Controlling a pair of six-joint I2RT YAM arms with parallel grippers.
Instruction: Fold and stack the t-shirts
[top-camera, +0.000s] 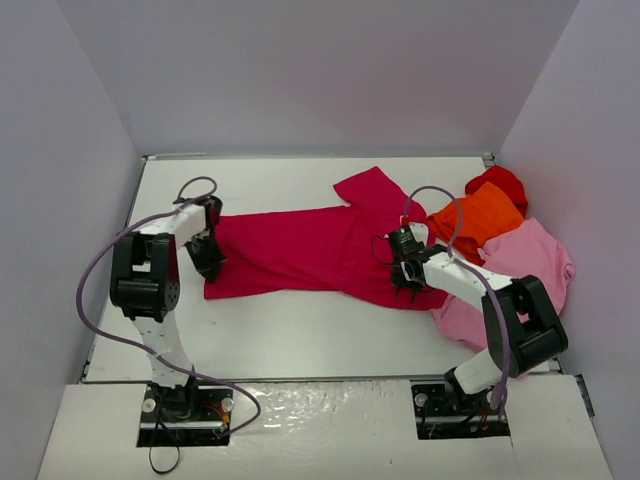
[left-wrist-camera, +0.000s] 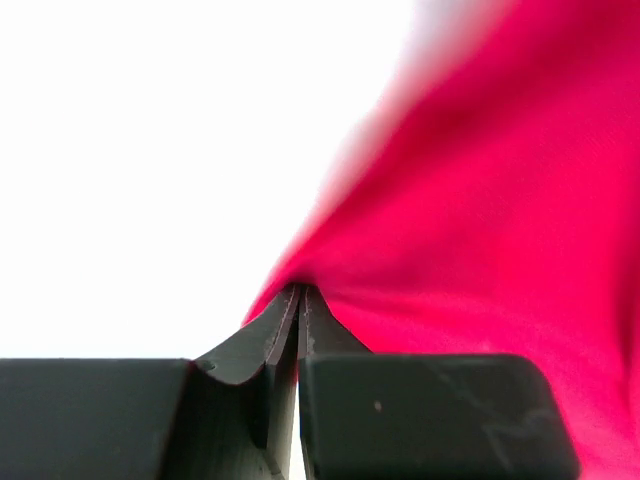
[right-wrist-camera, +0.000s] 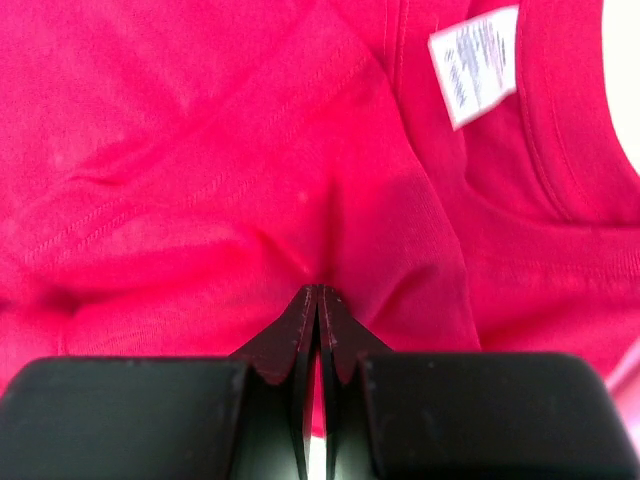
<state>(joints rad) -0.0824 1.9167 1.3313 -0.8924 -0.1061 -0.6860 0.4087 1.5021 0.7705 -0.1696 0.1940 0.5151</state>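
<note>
The left gripper (left-wrist-camera: 298, 296), its black tapered fingers pressed together, pinches the hem end of the crimson t-shirt (top-camera: 300, 250), the soft cloth drawn into a taut fold at the tips. The right gripper (right-wrist-camera: 315, 296) is likewise clamped tight on a puckered ridge of the same shirt near the ribbed collar, below a small white tag (right-wrist-camera: 475, 65). The shirt lies spread lengthwise across the middle of the white table (top-camera: 300, 335), one sleeve pointing to the far wall. To its right sit a crumpled orange t-shirt (top-camera: 480, 215), a light pink t-shirt (top-camera: 525, 265) and a bright red t-shirt (top-camera: 497, 182), heaped together.
</note>
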